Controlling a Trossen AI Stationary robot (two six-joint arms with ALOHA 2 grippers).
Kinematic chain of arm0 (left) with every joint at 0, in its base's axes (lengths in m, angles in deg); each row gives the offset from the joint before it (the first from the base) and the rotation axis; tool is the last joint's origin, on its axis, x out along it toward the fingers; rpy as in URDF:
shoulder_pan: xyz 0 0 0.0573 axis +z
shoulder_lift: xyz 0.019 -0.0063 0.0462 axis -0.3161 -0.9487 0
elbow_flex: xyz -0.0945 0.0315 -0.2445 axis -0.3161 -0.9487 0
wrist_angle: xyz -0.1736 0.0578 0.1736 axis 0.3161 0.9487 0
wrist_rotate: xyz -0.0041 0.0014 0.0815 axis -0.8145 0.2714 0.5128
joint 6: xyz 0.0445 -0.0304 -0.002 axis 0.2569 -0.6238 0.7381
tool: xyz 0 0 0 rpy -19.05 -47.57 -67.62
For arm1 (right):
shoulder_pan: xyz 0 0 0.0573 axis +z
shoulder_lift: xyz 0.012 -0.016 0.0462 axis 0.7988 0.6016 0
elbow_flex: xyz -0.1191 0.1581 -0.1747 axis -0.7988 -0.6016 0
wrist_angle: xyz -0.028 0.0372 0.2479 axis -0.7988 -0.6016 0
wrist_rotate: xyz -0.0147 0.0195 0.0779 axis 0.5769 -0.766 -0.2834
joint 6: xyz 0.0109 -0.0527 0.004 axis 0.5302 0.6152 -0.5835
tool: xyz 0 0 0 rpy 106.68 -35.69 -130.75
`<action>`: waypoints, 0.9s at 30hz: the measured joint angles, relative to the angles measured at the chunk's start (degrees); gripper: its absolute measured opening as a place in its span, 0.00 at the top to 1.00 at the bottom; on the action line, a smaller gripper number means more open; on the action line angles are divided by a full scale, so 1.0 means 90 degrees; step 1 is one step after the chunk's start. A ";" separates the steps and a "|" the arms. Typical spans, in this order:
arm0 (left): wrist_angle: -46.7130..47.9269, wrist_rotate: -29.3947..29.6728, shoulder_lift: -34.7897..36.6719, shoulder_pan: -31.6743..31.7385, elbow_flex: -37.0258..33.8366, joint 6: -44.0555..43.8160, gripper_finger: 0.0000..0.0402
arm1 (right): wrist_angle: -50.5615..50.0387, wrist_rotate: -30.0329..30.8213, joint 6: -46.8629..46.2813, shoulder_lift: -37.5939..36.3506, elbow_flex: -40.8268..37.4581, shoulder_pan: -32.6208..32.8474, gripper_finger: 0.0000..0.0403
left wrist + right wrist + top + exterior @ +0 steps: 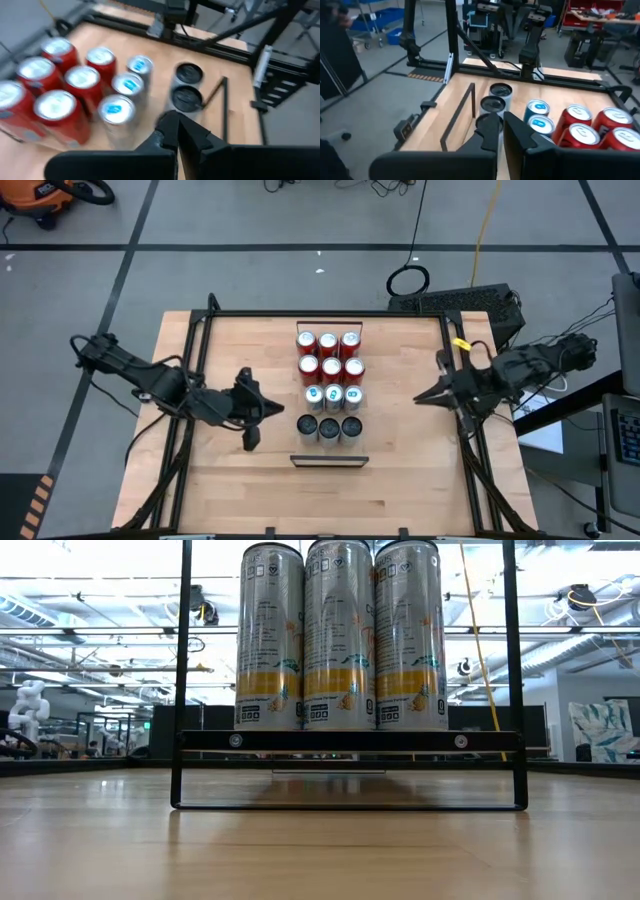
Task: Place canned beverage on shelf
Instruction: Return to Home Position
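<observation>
Under everything, a pale wood worktop with black rails, on a grey floor with dark lines. Behind it, a big bright room with white beams and pipes. Down the middle of the worktop, the shelf, long side running from far edge to near edge, a short lip at each end. Standing on it, four rows of three: red cans, blue-topped cans, then white and yellow cans by the near lip. Left arm near that row, left jaws shut tight, holding nothing. Right arm well off to the other side, right jaws closed to a thin slit, holding nothing.
</observation>
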 joint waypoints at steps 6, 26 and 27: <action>0.0052 0.0681 0.0037 0.0014 -0.0123 0.0905 0.99 | -0.0594 0.0183 0.0186 -0.0477 -0.0023 0.0002 1.00; -0.2672 -0.0091 0.0179 0.0396 -0.3131 0.1444 1.00 | 0.1892 0.0398 0.0198 -0.2348 -0.3855 0.0000 1.00; -0.3293 -0.0222 0.0294 0.0410 -0.3445 0.1465 1.00 | 0.2065 0.0326 0.0195 -0.2401 -0.3970 0.0000 1.00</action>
